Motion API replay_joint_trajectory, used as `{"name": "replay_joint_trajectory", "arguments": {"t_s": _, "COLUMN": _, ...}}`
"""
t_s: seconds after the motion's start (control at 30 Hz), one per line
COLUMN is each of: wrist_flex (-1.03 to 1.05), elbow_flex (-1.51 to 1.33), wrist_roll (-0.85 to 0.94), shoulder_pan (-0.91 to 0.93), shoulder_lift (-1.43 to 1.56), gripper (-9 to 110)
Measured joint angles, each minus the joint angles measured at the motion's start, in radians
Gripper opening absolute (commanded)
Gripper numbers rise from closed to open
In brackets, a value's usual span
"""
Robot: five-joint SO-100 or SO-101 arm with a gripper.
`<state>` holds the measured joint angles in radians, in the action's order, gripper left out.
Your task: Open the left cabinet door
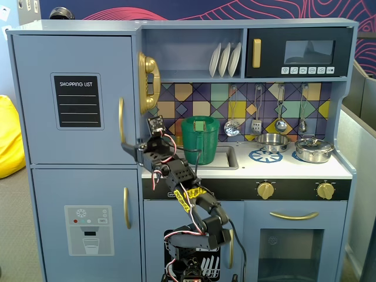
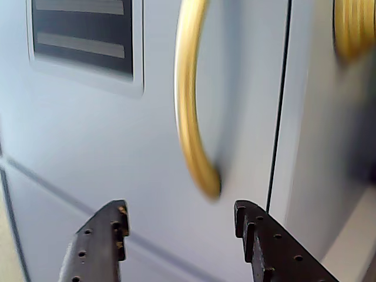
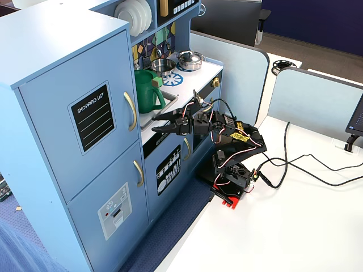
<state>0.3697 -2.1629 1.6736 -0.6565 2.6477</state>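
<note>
The left cabinet door (image 1: 73,100) is blue-grey with a black "SHOPPING LIST" panel (image 1: 77,101) and a vertical curved gold handle (image 1: 121,120). It stands shut. My black gripper (image 1: 124,148) is open and empty, and points at the door just below the handle's lower end. In the wrist view the handle (image 2: 187,111) curves down to end just above the gap between my two fingertips (image 2: 120,214), and my gripper (image 2: 180,212) is a short way off the door face. In the other fixed view my gripper (image 3: 154,123) is right of the handle (image 3: 131,110).
Below is the door with a water-dispenser graphic (image 1: 88,229) and its own gold handle (image 1: 126,207). A gold toy phone (image 1: 148,82) hangs right of the door's edge. A green pitcher (image 1: 200,140) stands in the sink behind my arm. Cables (image 3: 295,164) trail over the white table.
</note>
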Motion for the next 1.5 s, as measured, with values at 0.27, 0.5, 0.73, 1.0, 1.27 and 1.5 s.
{"name": "replay_joint_trajectory", "arguments": {"t_s": 0.27, "wrist_flex": -0.169, "elbow_flex": 0.114, "wrist_roll": 0.011, "shoulder_pan": 0.015, "shoulder_lift": -0.186, "gripper": 19}}
{"name": "replay_joint_trajectory", "arguments": {"t_s": 0.5, "wrist_flex": -0.239, "elbow_flex": 0.176, "wrist_roll": 0.04, "shoulder_pan": 0.006, "shoulder_lift": -0.314, "gripper": 19}}
{"name": "replay_joint_trajectory", "arguments": {"t_s": 0.73, "wrist_flex": -0.262, "elbow_flex": 0.21, "wrist_roll": 0.126, "shoulder_pan": -0.11, "shoulder_lift": -0.371, "gripper": 16}}
{"name": "replay_joint_trajectory", "arguments": {"t_s": 1.0, "wrist_flex": -0.224, "elbow_flex": 0.212, "wrist_roll": 0.258, "shoulder_pan": -0.31, "shoulder_lift": -0.347, "gripper": 15}}
{"name": "replay_joint_trajectory", "arguments": {"t_s": 1.27, "wrist_flex": -0.173, "elbow_flex": 0.21, "wrist_roll": 0.318, "shoulder_pan": -0.38, "shoulder_lift": -0.252, "gripper": 14}}
{"name": "replay_joint_trajectory", "arguments": {"t_s": 1.5, "wrist_flex": -0.123, "elbow_flex": 0.187, "wrist_roll": 0.337, "shoulder_pan": -0.348, "shoulder_lift": -0.091, "gripper": 14}}
